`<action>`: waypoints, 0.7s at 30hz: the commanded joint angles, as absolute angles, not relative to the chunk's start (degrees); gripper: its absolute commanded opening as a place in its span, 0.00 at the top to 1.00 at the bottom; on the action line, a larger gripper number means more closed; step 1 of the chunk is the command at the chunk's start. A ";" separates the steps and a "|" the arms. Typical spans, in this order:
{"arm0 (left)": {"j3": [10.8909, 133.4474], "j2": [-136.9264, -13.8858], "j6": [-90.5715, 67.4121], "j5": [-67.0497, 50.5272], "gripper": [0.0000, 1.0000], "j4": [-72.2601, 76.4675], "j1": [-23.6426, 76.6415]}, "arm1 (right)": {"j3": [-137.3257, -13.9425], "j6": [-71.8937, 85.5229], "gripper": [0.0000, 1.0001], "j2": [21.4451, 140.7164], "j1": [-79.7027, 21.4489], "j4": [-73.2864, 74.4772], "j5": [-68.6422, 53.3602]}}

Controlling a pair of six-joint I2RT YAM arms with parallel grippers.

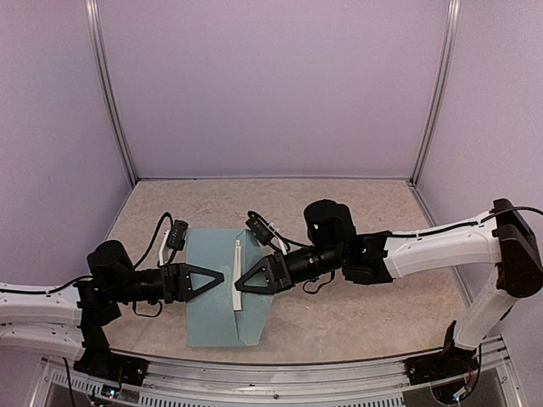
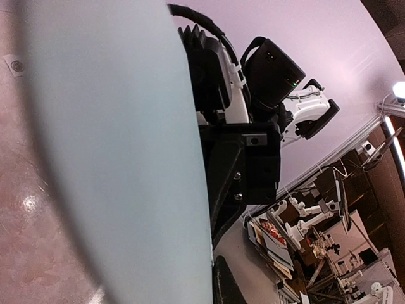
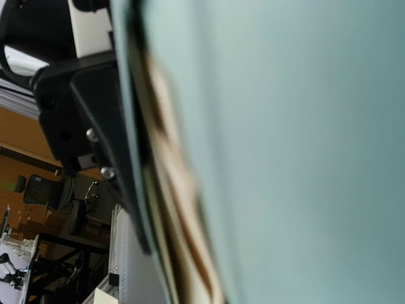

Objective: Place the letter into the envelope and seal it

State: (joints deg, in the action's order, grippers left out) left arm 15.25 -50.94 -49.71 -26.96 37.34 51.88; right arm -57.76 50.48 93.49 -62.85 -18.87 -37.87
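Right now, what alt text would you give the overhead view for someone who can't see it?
Over a beige table, a teal envelope is pinched from both sides by the left gripper and right gripper of two arms. A pale edge of the letter shows along it.

Matt teal paper envelope [image 1: 212, 314], smooth speckled beige tabletop [image 1: 356, 314]
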 commanded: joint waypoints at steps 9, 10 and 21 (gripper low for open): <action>15.66 -52.84 -49.96 -27.86 0.90 41.43 53.26 | -61.73 49.56 1.00 96.94 -64.16 -21.41 -38.13; 15.60 -52.82 -49.96 -27.72 0.94 41.44 53.26 | -61.71 49.57 1.00 96.78 -64.16 -21.30 -38.14; 15.06 -46.61 -48.65 -23.74 1.00 35.07 51.75 | -53.53 46.54 0.42 80.50 -60.44 -9.34 -23.58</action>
